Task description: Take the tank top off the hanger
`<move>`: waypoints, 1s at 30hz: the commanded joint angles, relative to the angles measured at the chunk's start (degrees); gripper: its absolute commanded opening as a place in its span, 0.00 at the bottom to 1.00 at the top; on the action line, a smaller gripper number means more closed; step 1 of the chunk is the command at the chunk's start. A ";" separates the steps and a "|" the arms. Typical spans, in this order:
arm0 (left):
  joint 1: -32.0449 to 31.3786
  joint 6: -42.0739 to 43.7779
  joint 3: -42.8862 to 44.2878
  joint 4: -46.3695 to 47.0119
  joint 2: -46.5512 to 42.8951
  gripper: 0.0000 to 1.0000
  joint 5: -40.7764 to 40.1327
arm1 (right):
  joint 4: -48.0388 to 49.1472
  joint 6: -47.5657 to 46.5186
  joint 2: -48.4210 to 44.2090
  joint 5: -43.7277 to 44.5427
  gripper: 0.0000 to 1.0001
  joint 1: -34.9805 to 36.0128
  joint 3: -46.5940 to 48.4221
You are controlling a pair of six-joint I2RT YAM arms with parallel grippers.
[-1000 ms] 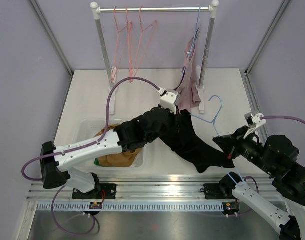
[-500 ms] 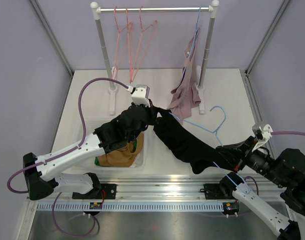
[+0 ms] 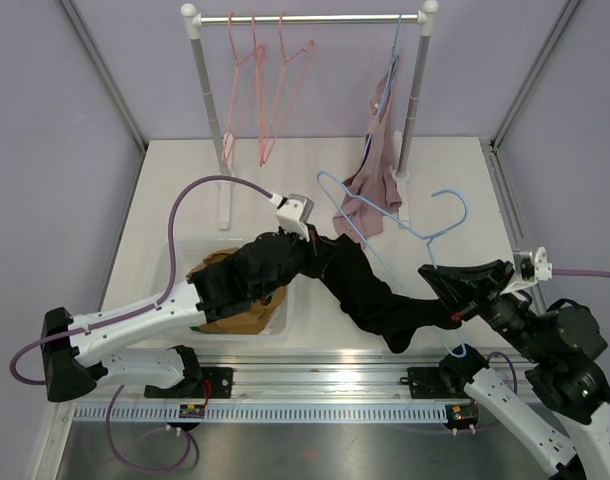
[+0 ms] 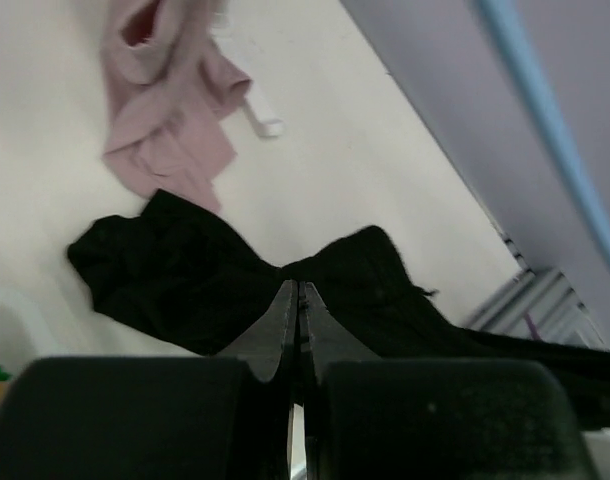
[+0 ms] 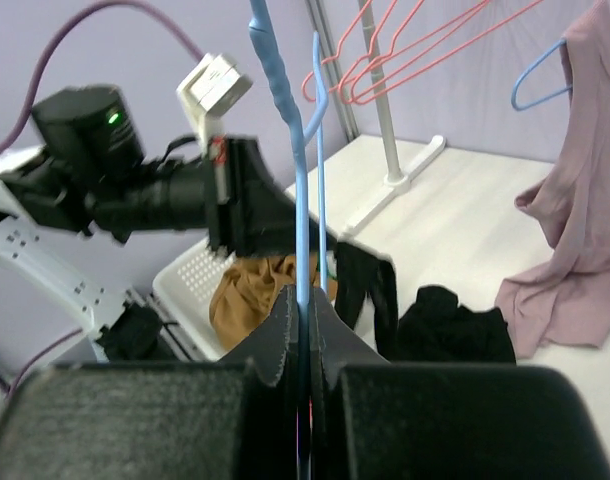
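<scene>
Blue wire, thin and stiff: in my right wrist view the hanger [image 5: 302, 220] is clamped in the right gripper [image 5: 303, 305]. My left wrist view shows the left gripper [image 4: 298, 300] pinched tight on the soft, matte black tank top [image 4: 175, 285]. From above, the top sags between both arms near the near edge, right of centre, with the hanger raised over it. I judge it mostly off, one end possibly snagged.

You had bright, even light and soft shadows; the left wrist view was blurry, fingers [image 4: 135, 415] unfocused.
</scene>
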 commanded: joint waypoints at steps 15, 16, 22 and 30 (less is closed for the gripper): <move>-5.20 -1.23 -10.43 3.84 -6.63 0.58 2.76 | 55.83 -0.52 17.10 12.58 0.00 0.29 -12.27; -5.29 -1.06 -10.60 3.75 -7.50 0.64 3.11 | 60.71 -1.15 17.54 13.03 0.00 0.29 -14.36; -5.29 -0.18 -10.25 4.01 -10.14 0.69 5.13 | 79.90 -3.97 22.37 6.36 0.00 0.29 -21.41; -5.29 2.02 -7.18 -5.12 -14.79 0.99 0.32 | 86.71 -11.25 28.53 9.16 0.00 0.29 -19.85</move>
